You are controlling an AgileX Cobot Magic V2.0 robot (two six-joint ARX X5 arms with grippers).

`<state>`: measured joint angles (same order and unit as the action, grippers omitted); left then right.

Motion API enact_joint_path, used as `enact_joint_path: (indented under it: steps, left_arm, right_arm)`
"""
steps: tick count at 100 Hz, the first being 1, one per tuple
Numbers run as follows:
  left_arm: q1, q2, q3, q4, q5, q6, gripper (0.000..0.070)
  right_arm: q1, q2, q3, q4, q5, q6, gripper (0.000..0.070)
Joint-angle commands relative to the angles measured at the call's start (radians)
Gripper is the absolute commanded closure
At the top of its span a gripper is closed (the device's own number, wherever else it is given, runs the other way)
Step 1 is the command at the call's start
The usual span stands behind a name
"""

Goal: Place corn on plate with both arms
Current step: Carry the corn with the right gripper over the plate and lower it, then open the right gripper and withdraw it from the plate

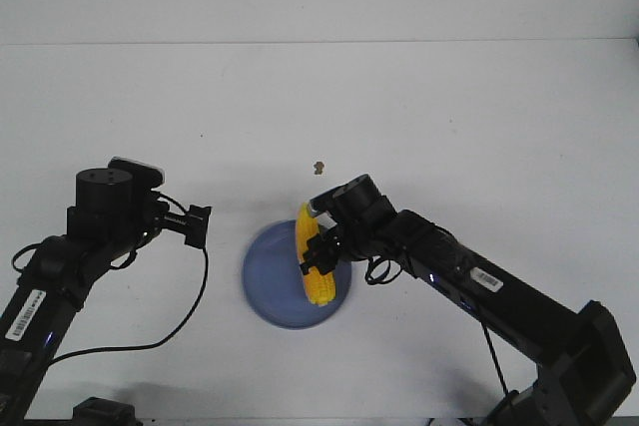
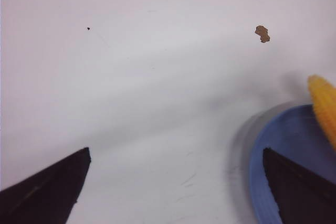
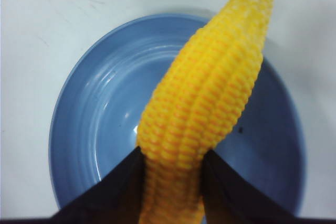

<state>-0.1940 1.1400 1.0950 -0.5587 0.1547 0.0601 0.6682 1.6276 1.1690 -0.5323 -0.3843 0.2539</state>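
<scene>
One gripper (image 3: 170,182) clamped on corn (image 3: 210,98) above plate (image 3: 94,119).

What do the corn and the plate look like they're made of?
Corn: probably moulded plastic or rubber. The kernels run in very regular rows, the yellow is uniform, and the sheen is slight.
Plate: looks like glazed ceramic or hard plastic. It shows glossy highlights and faint concentric rings; which of the two cannot be told.

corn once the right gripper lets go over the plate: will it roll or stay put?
Probably rolls a little, then settles. The corn is round and tapered, so it would likely curve rather than roll straight. The plate's raised rim should stop it. Its surface looks glossy and stiff, so it may slide between the right gripper's fingers if the grip loosens.
</scene>
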Motion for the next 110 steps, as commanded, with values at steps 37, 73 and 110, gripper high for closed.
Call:
enact_joint_path:
  steps: [37,73,110]
  left_arm:
    - [-0.003,0.01,0.013,0.004,0.001,-0.009,0.0]
    - [-0.003,0.01,0.013,0.016,0.0,-0.008,0.0]
    - [-0.002,0.01,0.013,0.014,0.0,-0.021,0.0]
  right_arm:
    - [0.028,0.031,0.014,0.008,0.068,0.011,0.0186]
    - [-0.048,-0.063,0.014,0.014,0.083,-0.011,0.0186]
    - [-0.306,-0.395,0.014,-0.022,0.312,-0.116,0.0186]
